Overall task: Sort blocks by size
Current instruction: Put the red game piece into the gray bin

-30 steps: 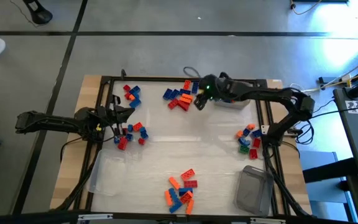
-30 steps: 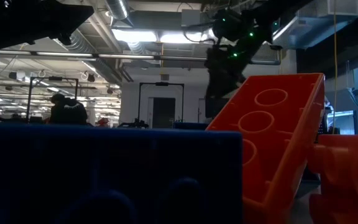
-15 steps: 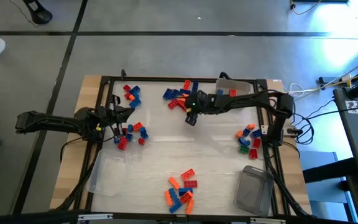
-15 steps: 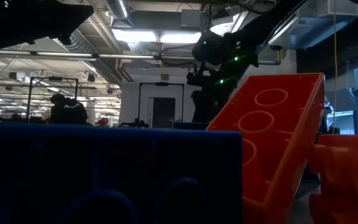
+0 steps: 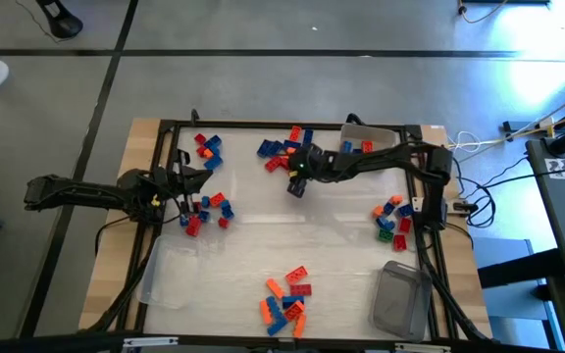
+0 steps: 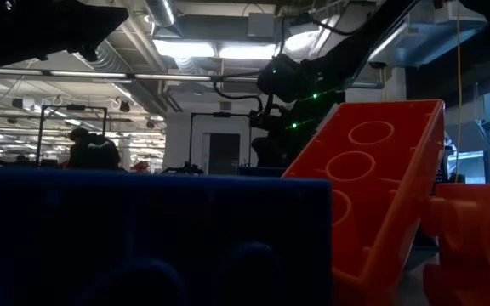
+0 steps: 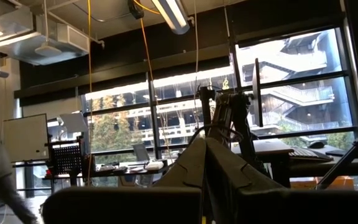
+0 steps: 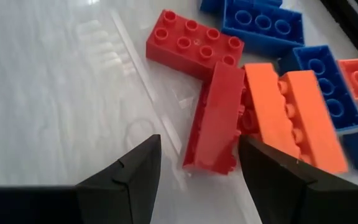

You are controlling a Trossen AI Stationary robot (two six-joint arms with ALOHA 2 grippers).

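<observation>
**Right arm swings in over the far pile of blocks**

Swinging in from the clear tub (image 5: 371,140) at the far right corner, the right gripper (image 5: 297,186) now hangs at the near edge of the far-centre cluster of blocks (image 5: 282,152); the left arm has not shifted.

Nearest the front edge of the bench (image 5: 145,132), a heap of orange, red and blue blocks (image 5: 284,297) lies at centre, with a grey tub (image 5: 400,299) at the near right corner and a clear tub (image 5: 170,277) at the near left. In the low view these front bricks fill the picture: a dark blue brick (image 6: 143,238) and a tilted orange brick (image 6: 381,187).

Farther back, a mixed group with green pieces (image 5: 392,221) sits at the right rail, and a red and blue group (image 5: 207,209) at the left, just beside the left gripper (image 5: 196,181). Its jaws are pressed together and hold nothing; it waits there, pointing into the room.

At the far side, the right gripper's jaws are spread, empty. The right wrist view shows its fingers (image 8: 129,180) just above the bench, with a red brick lying on its side (image 8: 215,118) between them and ahead, touching an orange brick (image 8: 291,118). A flat red brick (image 8: 194,45) and blue bricks (image 8: 263,22) lie beyond. A last small cluster (image 5: 206,147) sits at the far left.
</observation>
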